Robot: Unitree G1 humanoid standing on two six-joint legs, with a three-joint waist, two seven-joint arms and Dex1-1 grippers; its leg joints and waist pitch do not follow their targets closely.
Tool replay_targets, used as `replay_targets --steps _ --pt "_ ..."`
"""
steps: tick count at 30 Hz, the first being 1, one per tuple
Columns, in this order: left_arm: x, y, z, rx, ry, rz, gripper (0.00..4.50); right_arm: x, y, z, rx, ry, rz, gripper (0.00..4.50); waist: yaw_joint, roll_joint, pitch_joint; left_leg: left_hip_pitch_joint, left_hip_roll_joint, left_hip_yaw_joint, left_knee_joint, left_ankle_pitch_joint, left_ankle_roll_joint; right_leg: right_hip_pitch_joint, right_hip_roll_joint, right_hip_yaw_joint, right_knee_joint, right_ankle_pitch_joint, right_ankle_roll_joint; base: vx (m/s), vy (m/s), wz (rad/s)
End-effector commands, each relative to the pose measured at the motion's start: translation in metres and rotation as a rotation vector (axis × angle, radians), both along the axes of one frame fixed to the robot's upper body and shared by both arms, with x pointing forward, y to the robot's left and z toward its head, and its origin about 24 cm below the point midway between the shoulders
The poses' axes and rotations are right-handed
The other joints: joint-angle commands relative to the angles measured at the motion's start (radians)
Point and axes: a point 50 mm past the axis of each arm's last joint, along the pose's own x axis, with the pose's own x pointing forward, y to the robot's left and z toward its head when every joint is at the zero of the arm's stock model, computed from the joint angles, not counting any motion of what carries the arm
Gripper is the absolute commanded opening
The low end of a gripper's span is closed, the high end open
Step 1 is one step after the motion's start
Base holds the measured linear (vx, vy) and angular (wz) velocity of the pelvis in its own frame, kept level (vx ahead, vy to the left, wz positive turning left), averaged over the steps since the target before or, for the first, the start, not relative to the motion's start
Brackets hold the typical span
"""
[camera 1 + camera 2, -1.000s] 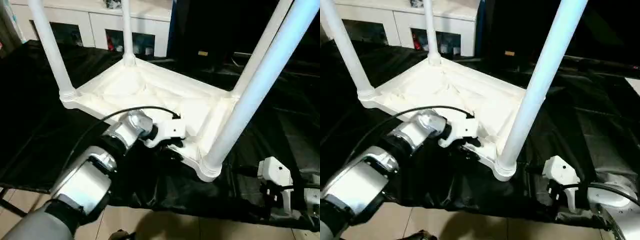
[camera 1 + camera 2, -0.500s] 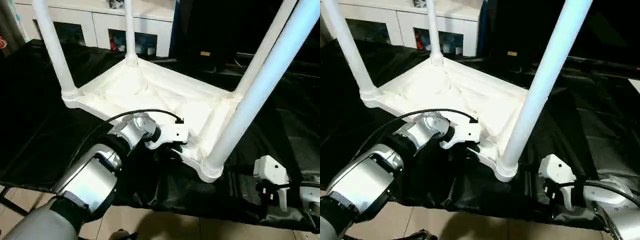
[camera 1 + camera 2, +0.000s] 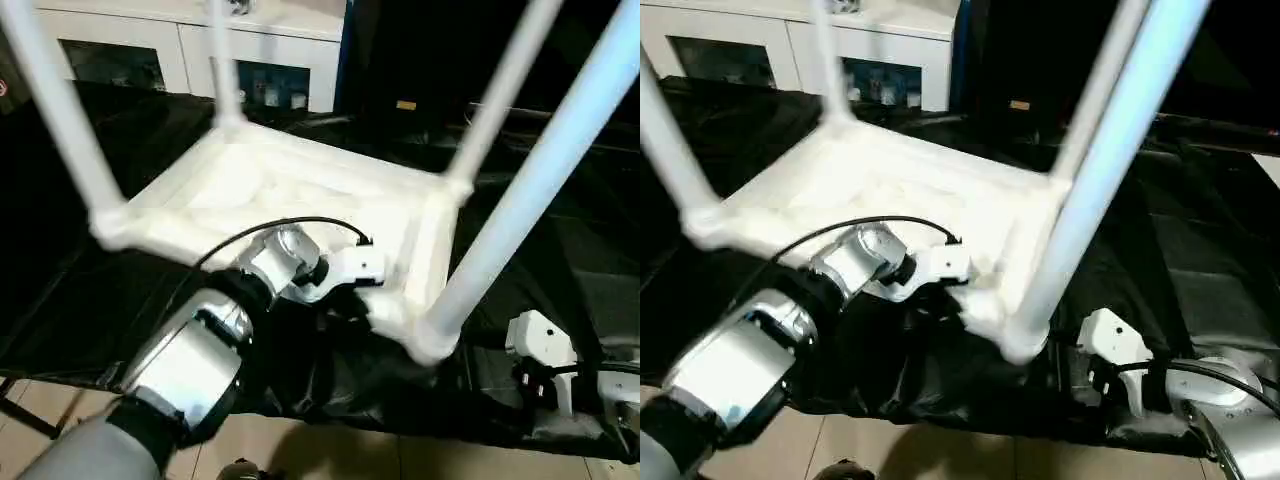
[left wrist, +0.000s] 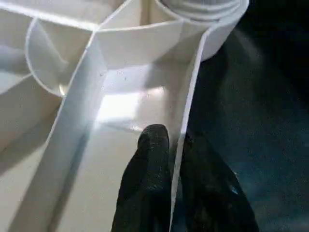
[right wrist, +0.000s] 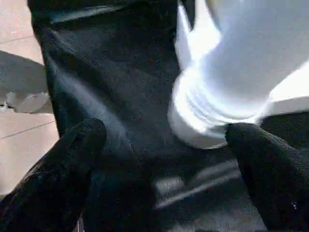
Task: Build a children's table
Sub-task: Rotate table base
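Observation:
The children's table (image 3: 300, 190) stands upside down on a black cloth, its ribbed underside up. All its white legs rise from the corner sockets; the nearest leg (image 3: 530, 190) crosses the picture at the right. My left gripper (image 4: 176, 137) is shut on the thin rim wall of the top (image 4: 190, 92), one black finger (image 4: 152, 145) inside and one outside, close to the near corner socket (image 3: 432, 345). My right gripper (image 5: 166, 133) is open low at the right, level with that socket (image 5: 203, 116), and its fingers (image 5: 82, 145) are not touching it.
Black cloth (image 3: 90, 290) covers the work surface and hangs over its front edge. Tiled floor (image 3: 330, 455) lies in front. White cabinets (image 3: 130, 45) stand behind, with a dark area at the back right.
My left gripper's fingers have come together on the rim. The table has shifted and tilted; its left corner has moved left and nearer, and the legs are blurred. The right gripper has stayed put.

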Motion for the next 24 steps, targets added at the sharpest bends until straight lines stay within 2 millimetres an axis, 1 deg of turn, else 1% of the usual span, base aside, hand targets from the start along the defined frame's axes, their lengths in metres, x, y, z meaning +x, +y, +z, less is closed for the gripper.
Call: replay_targets --steps 1,2,3,4,5,6,7,8,9,10,11,12,13,16,17,19,20,22,24 --pt "0.010 0.005 0.009 -0.089 -0.037 0.149 0.15 0.002 0.000 0.003 -0.004 -0.021 0.003 4.50 0.005 -0.015 -0.061 0.016 0.068 -0.027 -0.067 -0.125 0.131 0.040 -0.083 0.040 -0.068 0.102 -0.324 0.000 0.000 0.00" --pt "0.010 0.008 0.008 -0.091 -0.039 0.172 0.14 0.002 0.000 0.003 -0.005 -0.023 0.002 4.50 0.001 -0.019 -0.062 0.014 0.068 -0.027 -0.067 -0.120 0.135 0.041 -0.082 0.040 -0.067 0.107 -0.321 0.000 0.000 0.00" --pt "0.009 0.012 0.004 -0.101 -0.060 0.225 0.14 0.001 0.001 0.001 -0.003 -0.023 0.001 4.50 -0.004 -0.016 -0.063 0.013 0.067 -0.027 -0.066 -0.111 0.140 0.041 -0.082 0.040 -0.066 0.116 -0.321 0.000 0.000 0.00" --pt "0.007 0.014 0.002 -0.115 -0.070 0.245 0.06 0.001 0.002 0.001 -0.002 -0.023 -0.001 4.50 -0.008 -0.016 -0.061 0.010 0.067 -0.028 -0.067 -0.111 0.144 0.041 -0.080 0.039 -0.065 0.118 -0.321 0.000 0.000 0.00" --pt "0.005 0.014 0.001 -0.136 -0.083 0.256 0.02 0.001 0.002 -0.001 -0.002 -0.026 -0.005 4.50 -0.014 -0.016 -0.060 0.011 0.066 -0.027 -0.067 -0.122 0.148 0.039 -0.080 0.038 -0.070 0.097 -0.318 0.000 0.000 0.00" --pt "0.003 0.014 0.001 -0.143 -0.086 0.257 0.02 0.001 0.002 -0.001 -0.003 -0.028 -0.007 4.50 -0.018 -0.015 -0.060 0.011 0.067 -0.027 -0.067 -0.122 0.148 0.038 -0.079 0.039 -0.071 0.084 -0.318 0.000 0.000 0.00" --pt "0.002 0.014 0.001 -0.150 -0.090 0.259 0.02 0.001 0.003 -0.001 -0.004 -0.030 -0.009 4.50 -0.021 -0.013 -0.061 0.013 0.068 -0.026 -0.068 -0.127 0.143 0.036 -0.077 0.039 -0.072 0.066 -0.315 0.000 0.000 0.00" --pt "-0.002 0.013 0.001 -0.158 -0.099 0.247 0.02 0.002 0.003 -0.002 -0.005 -0.037 -0.018 4.50 -0.022 -0.015 -0.060 0.014 0.069 -0.025 -0.068 -0.129 0.140 0.034 -0.076 0.040 -0.072 0.060 -0.315 0.000 0.000 0.00" --pt "-0.007 0.013 -0.002 -0.159 -0.115 0.229 0.02 0.004 0.003 -0.002 -0.006 -0.048 -0.034 4.50 -0.022 -0.012 -0.057 0.014 0.070 -0.025 -0.070 -0.142 0.135 0.031 -0.076 0.040 -0.077 0.032 -0.312 0.000 0.000 0.00" --pt "-0.012 0.013 -0.004 -0.166 -0.128 0.201 0.02 0.006 0.003 -0.003 -0.014 -0.061 -0.050 4.50 -0.021 -0.009 -0.056 0.016 0.070 -0.025 -0.071 -0.150 0.130 0.029 -0.076 0.041 -0.079 0.014 -0.308 0.000 0.000 0.00" --pt "-0.015 0.014 -0.007 -0.175 -0.127 0.199 0.02 0.007 0.003 -0.004 -0.021 -0.072 -0.065 4.50 -0.022 -0.010 -0.054 0.015 0.069 -0.024 -0.075 -0.168 0.119 0.028 -0.075 0.041 -0.083 -0.023 -0.298 0.000 0.000 0.00" --pt "-0.018 0.013 -0.008 -0.192 -0.130 0.185 0.02 0.009 0.002 -0.005 -0.022 -0.082 -0.078 4.50 -0.021 -0.009 -0.052 0.018 0.069 -0.022 -0.076 -0.186 0.106 0.024 -0.075 0.042 -0.087 -0.059 -0.290 0.000 0.000 0.00" --pt "-0.024 0.013 -0.011 -0.214 -0.121 0.170 0.02 0.011 0.003 -0.005 -0.023 -0.107 -0.098 4.50 -0.018 -0.005 -0.054 0.019 0.070 -0.022 -0.077 -0.192 0.095 0.024 -0.076 0.044 -0.087 -0.071 -0.282 0.000 0.000 0.00" --pt "-0.028 0.015 -0.013 -0.218 -0.135 0.152 0.02 0.015 0.003 -0.005 -0.016 -0.136 -0.129 4.50 -0.014 -0.005 -0.056 0.018 0.070 -0.022 -0.078 -0.184 0.086 0.022 -0.074 0.045 -0.085 -0.066 -0.262 0.000 0.000 0.00" --pt "-0.029 0.017 -0.014 -0.212 -0.134 0.160 0.02 0.015 0.003 -0.005 -0.011 -0.144 -0.135 4.50 -0.012 -0.002 -0.057 0.020 0.069 -0.021 -0.078 -0.182 0.084 0.020 -0.073 0.045 -0.085 -0.059 -0.257 0.000 0.000 0.00" --pt "-0.032 0.021 -0.017 -0.195 -0.124 0.168 0.02 0.016 0.004 -0.004 0.001 -0.158 -0.146 4.50 -0.013 -0.004 -0.056 0.015 0.067 -0.021 -0.079 -0.177 0.083 0.023 -0.074 0.045 -0.084 -0.054 -0.247 0.000 0.000 0.00" --pt "-0.035 0.023 -0.018 -0.200 -0.122 0.160 0.02 0.016 0.005 -0.005 0.007 -0.160 -0.151 4.50 -0.012 -0.004 -0.057 0.016 0.067 -0.022 -0.079 -0.177 0.083 0.022 -0.074 0.045 -0.084 -0.056 -0.244 0.000 0.000 0.00" --pt "-0.034 0.025 -0.018 -0.211 -0.137 0.192 0.02 0.016 0.006 -0.006 0.010 -0.158 -0.153 4.50 -0.016 -0.004 -0.057 0.013 0.067 -0.022 -0.079 -0.171 0.085 0.024 -0.073 0.044 -0.082 -0.045 -0.240 0.000 0.000 0.00" --pt "-0.034 0.028 -0.019 -0.203 -0.103 0.210 0.02 0.016 0.006 -0.007 0.012 -0.159 -0.152 4.50 -0.016 -0.003 -0.058 0.014 0.064 -0.020 -0.078 -0.163 0.090 0.021 -0.072 0.044 -0.083 -0.046 -0.238 0.000 0.000 0.00"
